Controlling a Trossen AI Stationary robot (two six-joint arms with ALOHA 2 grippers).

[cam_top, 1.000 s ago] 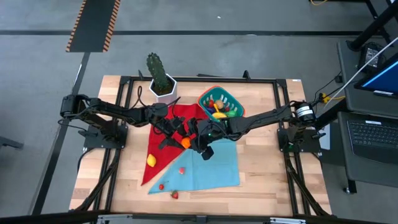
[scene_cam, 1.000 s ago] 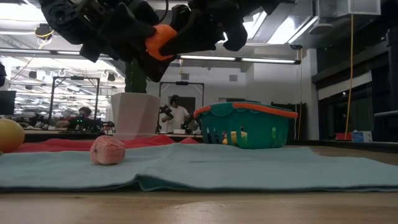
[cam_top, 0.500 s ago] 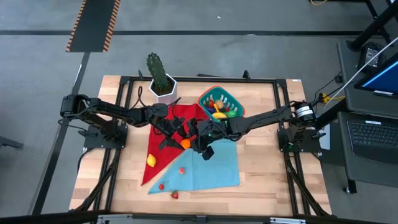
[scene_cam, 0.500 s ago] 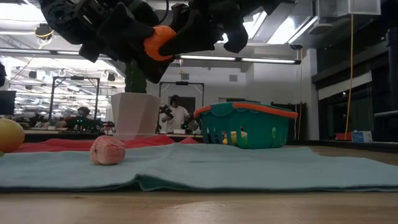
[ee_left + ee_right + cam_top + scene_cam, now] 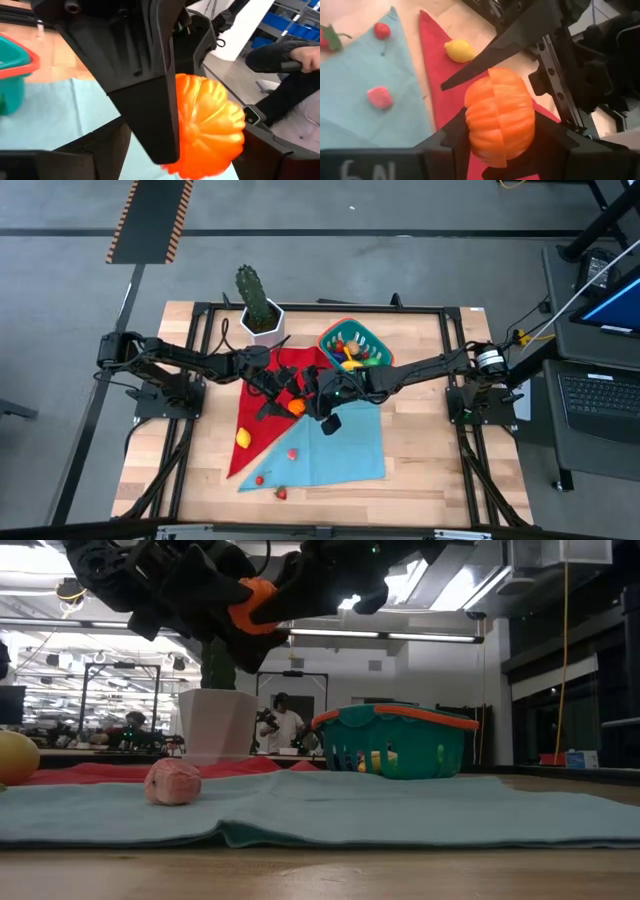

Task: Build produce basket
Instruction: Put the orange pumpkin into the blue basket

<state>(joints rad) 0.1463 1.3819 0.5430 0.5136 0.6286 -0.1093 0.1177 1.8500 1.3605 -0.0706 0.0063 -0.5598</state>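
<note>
both grippers meet mid-air: right gripper (image 5: 500, 150) jaws clamp the orange (image 5: 500, 117); left gripper (image 5: 283, 395) jaws apart beside it.

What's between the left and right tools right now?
An orange toy fruit, up off the cloth, sits between the left tool and right tool; the right wrist view shows it best.

Glossy ribbed plastic orange (image 5: 500, 117), matt red (image 5: 262, 420) and teal cloths (image 5: 345, 450), pale wooden tabletop (image 5: 420, 440).
</note>
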